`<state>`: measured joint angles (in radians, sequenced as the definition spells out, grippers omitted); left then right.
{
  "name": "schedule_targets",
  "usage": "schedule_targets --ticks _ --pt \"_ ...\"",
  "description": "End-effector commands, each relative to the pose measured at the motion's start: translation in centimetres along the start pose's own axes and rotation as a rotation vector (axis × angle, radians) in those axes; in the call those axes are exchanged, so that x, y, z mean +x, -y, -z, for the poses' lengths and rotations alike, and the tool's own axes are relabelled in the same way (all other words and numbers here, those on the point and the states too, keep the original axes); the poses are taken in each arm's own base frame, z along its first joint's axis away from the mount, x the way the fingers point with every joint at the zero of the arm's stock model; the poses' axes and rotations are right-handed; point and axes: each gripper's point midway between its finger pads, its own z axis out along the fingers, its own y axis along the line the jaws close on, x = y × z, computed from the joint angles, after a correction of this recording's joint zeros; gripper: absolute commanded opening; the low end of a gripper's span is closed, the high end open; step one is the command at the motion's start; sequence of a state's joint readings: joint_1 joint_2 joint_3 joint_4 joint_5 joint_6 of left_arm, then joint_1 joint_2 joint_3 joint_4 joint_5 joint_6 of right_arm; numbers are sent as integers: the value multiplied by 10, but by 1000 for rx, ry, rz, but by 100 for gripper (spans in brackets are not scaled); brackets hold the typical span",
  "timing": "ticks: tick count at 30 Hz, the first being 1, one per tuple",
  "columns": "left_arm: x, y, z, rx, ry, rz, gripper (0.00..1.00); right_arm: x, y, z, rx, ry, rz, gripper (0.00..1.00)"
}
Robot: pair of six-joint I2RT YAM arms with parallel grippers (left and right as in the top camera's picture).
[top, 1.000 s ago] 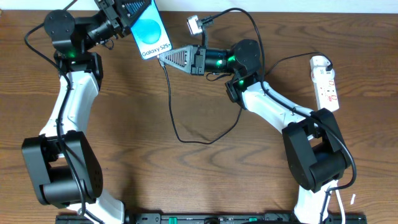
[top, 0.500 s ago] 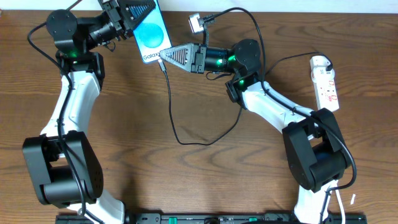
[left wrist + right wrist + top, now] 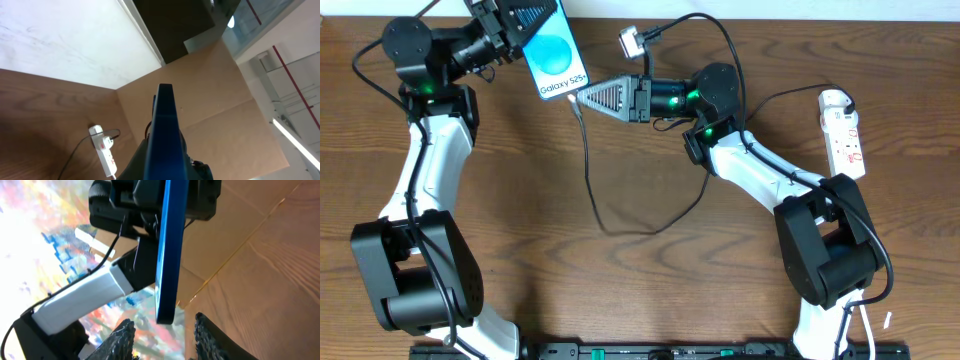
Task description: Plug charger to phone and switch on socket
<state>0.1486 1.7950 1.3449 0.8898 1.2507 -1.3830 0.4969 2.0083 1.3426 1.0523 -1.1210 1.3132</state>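
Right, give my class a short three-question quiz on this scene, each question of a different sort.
1. True or false: the phone lies flat on the table.
2. What holds the phone? A the left claw, B a stand, C nothing.
3. Fill in: seen from overhead, the white socket lies at the table's ___ side.
Key: 1 false, it is held up in the air; 2 A; 3 right.
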Motion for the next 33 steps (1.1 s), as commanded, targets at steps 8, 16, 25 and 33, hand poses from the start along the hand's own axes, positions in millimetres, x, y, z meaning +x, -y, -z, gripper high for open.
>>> schedule_targets --ticks 8,16,25,33 --pt "-3 17 1 15 9 -45 7 20 -8 -11 -41 -98 18 33" --pt "-7 16 3 11 23 -45 7 22 -9 -11 -44 -110 31 31" --pt "-26 11 25 -13 92 5 7 26 -6 -10 -40 -126 25 32" --pt "-46 6 56 -39 162 89 8 39 41 -12 113 -121 -177 34"
